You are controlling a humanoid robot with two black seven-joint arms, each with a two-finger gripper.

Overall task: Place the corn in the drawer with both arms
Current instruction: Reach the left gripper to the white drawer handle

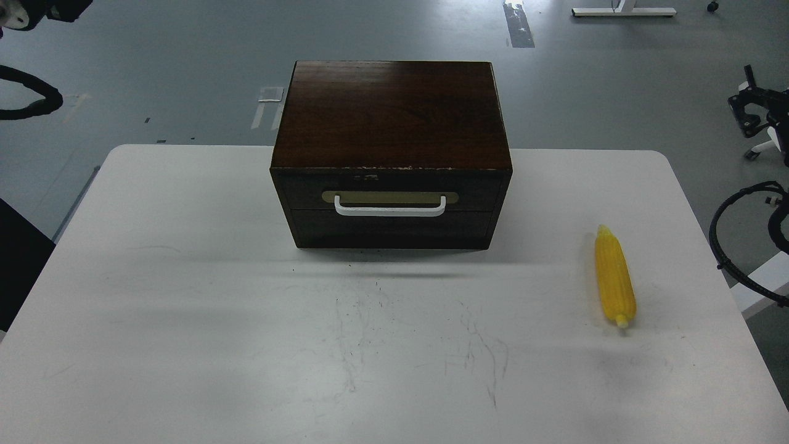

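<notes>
The nearest stretch of the white tabletop [185, 345] carries only thin dark scratch marks [481, 357] and faint scuffs, clustered toward the middle front.

A little farther back, well to the right, the corn [614, 276] lies flat on the tabletop. It is a slim bright yellow cob with its pale stub end pointing toward the near edge and its tapered tip pointing away, the whole cob tilted only slightly from a straight near-to-far line. It touches nothing else and sits well apart from the box.

Farther back, in the middle, stands the dark wood box [391, 111], reaching the tabletop's far edge. Its drawer [391, 197] faces the viewer and is fully closed, flush with the box front, so nothing of its inside can be seen. A white bar handle [389, 206] runs across a brass-coloured plate [389, 197] on the drawer front. The front top edge of the box shows pale chipped spots.

Beyond the tabletop lies grey floor [154, 61]. At the right edge, black cables [733, 234] loop beside the tabletop, with a dark claw-like part [755, 108] above them; whether that is the right hand, and whether it is apart or together, cannot be told. The left hand does not show; only a dark curved piece [31, 92] sits at the left edge.
</notes>
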